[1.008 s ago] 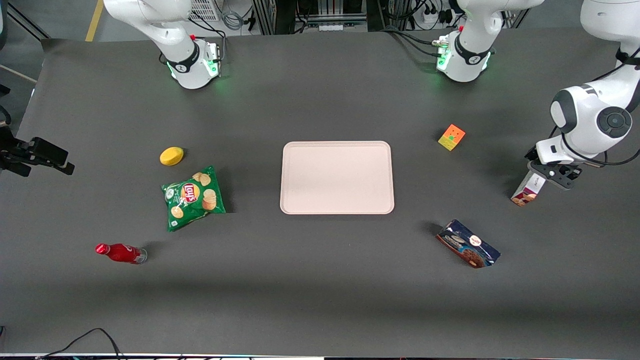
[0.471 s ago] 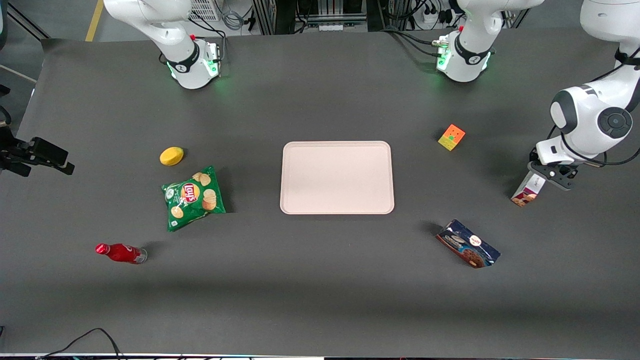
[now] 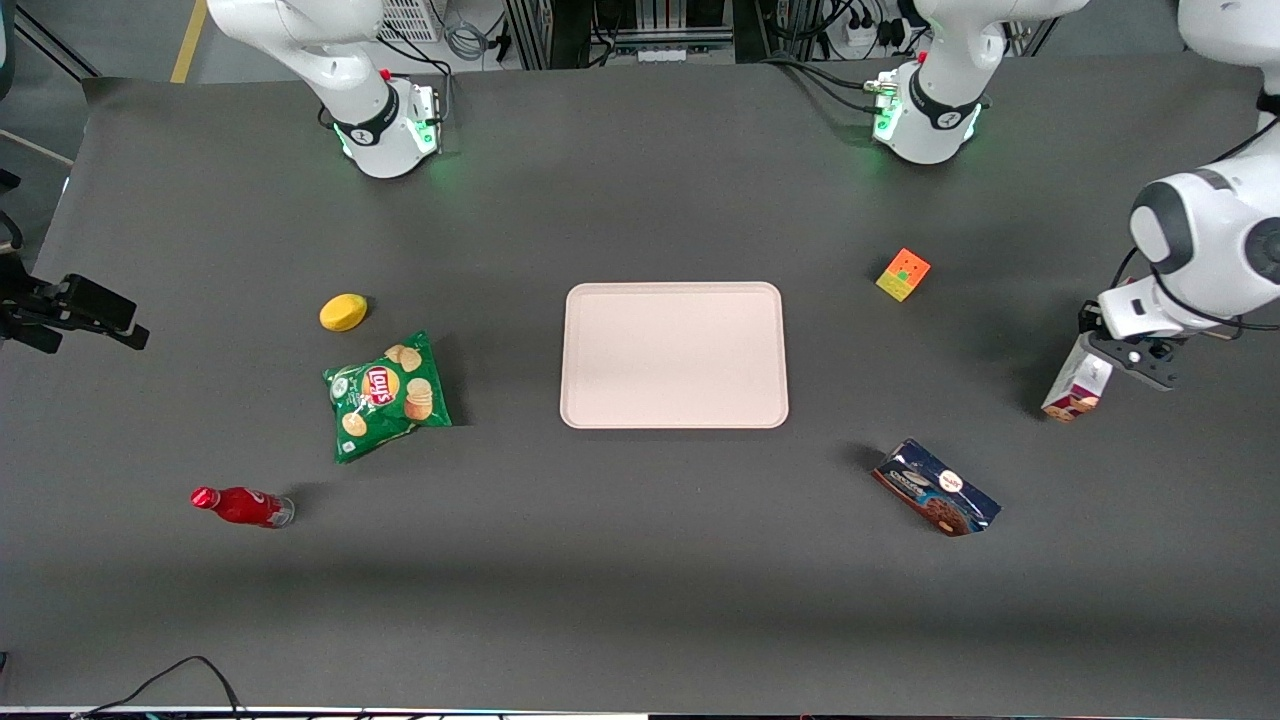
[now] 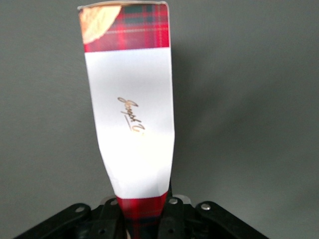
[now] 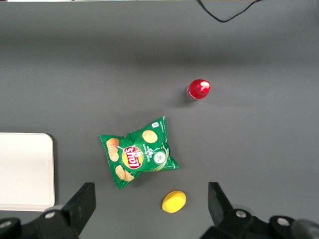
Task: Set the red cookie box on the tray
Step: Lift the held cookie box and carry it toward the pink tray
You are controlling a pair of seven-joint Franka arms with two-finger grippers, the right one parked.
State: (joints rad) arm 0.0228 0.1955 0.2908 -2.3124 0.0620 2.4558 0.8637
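The red cookie box [image 3: 1078, 390] is a slim plaid carton with a white label band [image 4: 132, 109]. It hangs tilted at the working arm's end of the table, its lower end close over the mat. My gripper [image 3: 1112, 352] is shut on the box's upper end, and the black fingers [image 4: 172, 216] pinch the red plaid part so that the carton narrows there. The pale pinkish tray [image 3: 674, 355] lies flat at the middle of the table, well apart from the box, with nothing on it. Its corner also shows in the right wrist view [image 5: 25, 172].
A blue cookie package [image 3: 935, 487] lies between box and tray, nearer the front camera. A colour cube [image 3: 903, 274] sits farther back. Toward the parked arm's end lie a green chips bag [image 3: 387, 395], a yellow lemon [image 3: 343, 312] and a red bottle [image 3: 240, 506].
My gripper has shifted with the cookie box a little toward the working arm's end of the table and slightly nearer the front camera. Everything else stays put.
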